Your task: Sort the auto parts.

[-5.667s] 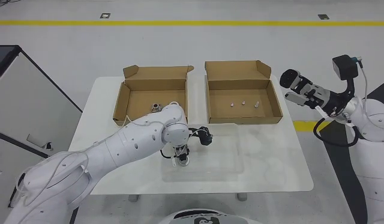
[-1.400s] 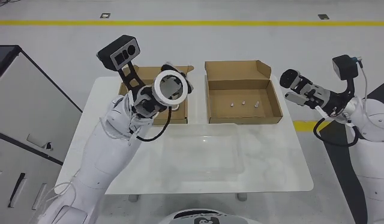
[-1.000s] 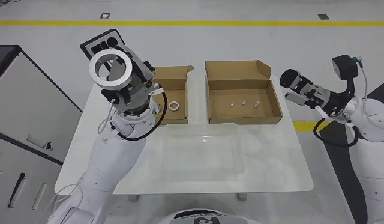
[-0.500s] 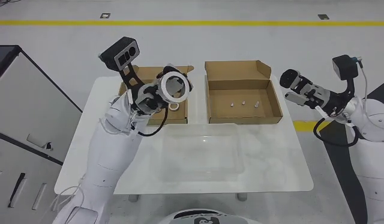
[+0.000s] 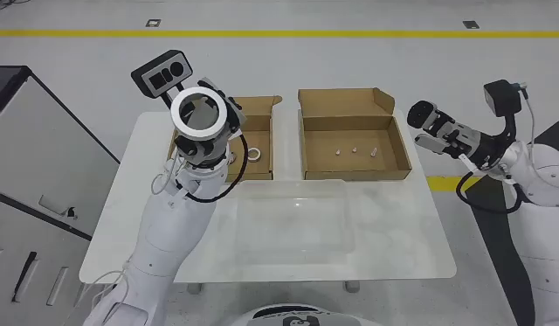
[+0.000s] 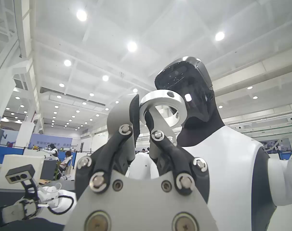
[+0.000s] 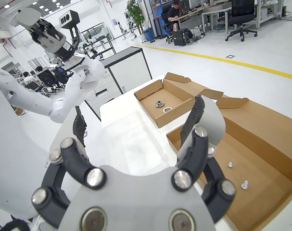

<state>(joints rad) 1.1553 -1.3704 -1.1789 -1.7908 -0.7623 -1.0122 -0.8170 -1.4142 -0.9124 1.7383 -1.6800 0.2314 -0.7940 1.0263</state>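
My left gripper is raised high above the table's left side, turned up toward the robot's head. It is shut on a silver metal ring, one finger inside the ring and one outside. From above, the ring hangs over the left cardboard box. That box holds a small white ring and a flanged metal part. The right cardboard box holds three small bolts. My right gripper stands open and empty, off to the right of that box.
A clear plastic tray lies on the white table in front of both boxes. Both box lids stand open at the back. A grey cabinet stands left of the table.
The left arm took the ring up from the tray and lifted it high. In the last half second the ring swung left and toward the camera. The right arm has kept still.
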